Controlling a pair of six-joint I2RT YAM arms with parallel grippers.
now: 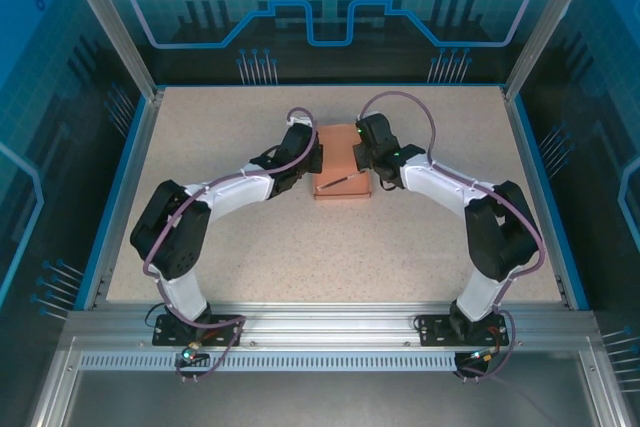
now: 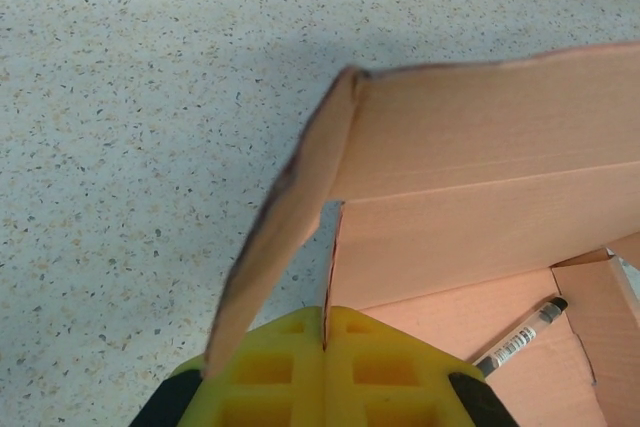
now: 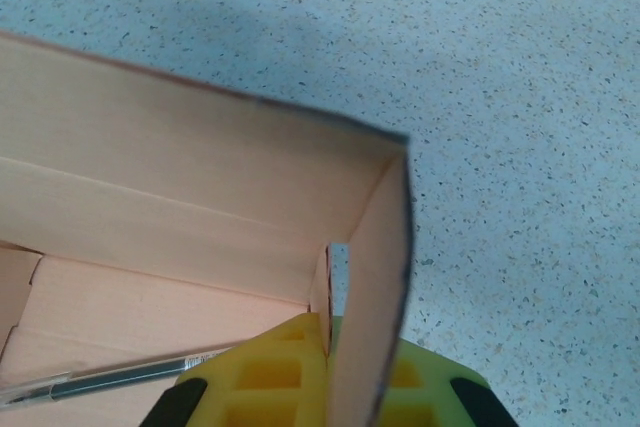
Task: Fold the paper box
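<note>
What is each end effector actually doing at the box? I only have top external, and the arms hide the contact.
Observer: From the left wrist camera, the left end effector is shut, with a thin wall edge of the paper box pinched in it.
Operator: And the right side?
Observer: The same. The right end effector is shut on the opposite wall edge, and an end flap stands beside it on the outside.
Operator: What's that dark stick on the box?
Observer: A pen with a clear barrel and a dark cap. It is lying inside, on the box floor.
</note>
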